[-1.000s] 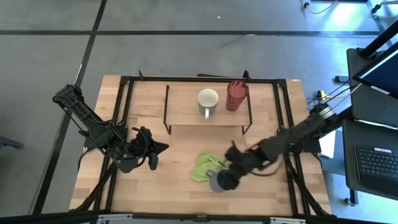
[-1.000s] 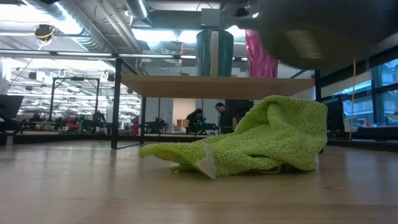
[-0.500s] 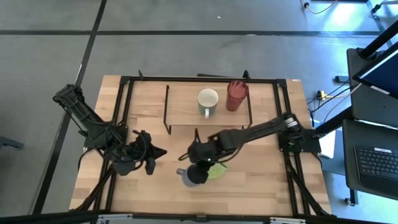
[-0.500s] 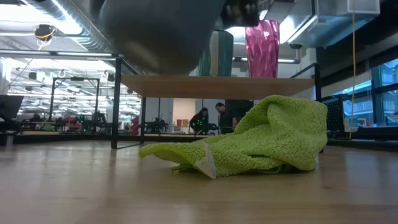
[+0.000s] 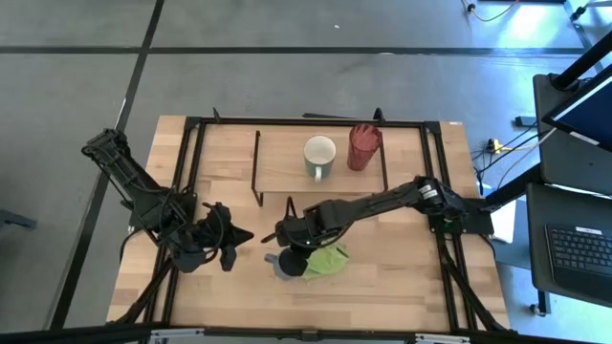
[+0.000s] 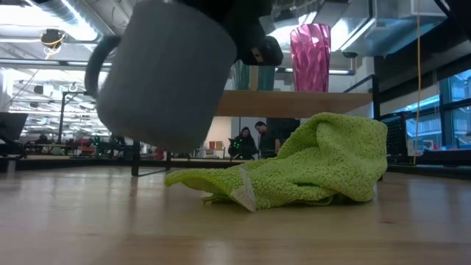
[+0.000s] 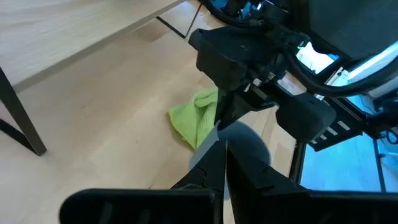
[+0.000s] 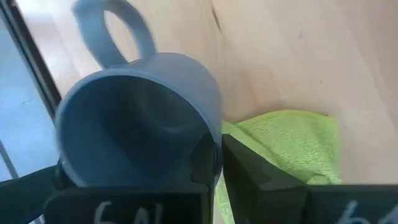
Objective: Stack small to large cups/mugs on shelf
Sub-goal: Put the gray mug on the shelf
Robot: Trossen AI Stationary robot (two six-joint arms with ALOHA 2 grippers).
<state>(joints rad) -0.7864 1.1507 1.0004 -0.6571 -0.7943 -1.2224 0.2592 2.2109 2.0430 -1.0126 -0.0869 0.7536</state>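
Observation:
My right gripper point(image 5: 293, 250) is shut on the small grey-blue mug point(image 5: 284, 265), held above the table just left of the light green cloth point(image 5: 327, 260). In the low view the mug point(image 6: 165, 73) hangs tilted, clear of the tabletop. The teal-green mug point(image 5: 319, 155) and the red ribbed tumbler point(image 5: 363, 146) stand upright on the shelf point(image 5: 282, 158). My left gripper point(image 5: 245, 234) is shut and empty, left of the grey-blue mug. My right gripper holds the mug's rim wall point(image 8: 213, 144) on the side opposite the handle point(image 8: 115, 31), one finger inside the mug and one finger point(image 8: 255, 177) outside. The mug is lifted clear of the table and tilted, its handle toward the table's left.
The crumpled green cloth point(image 6: 309, 165) lies on the tabletop point(image 5: 402, 287) in front of the shelf. The shelf's black rod legs point(image 5: 256, 172) stand at its ends. Bare wood lies between the two grippers and along the near edge. People show in the room behind.
My right gripper has carried the grey-blue mug toward the table's left, from the cloth's right side across the cloth to its left side. The mug stays clear of the table. It has come lower in the low view and now hangs tilted.

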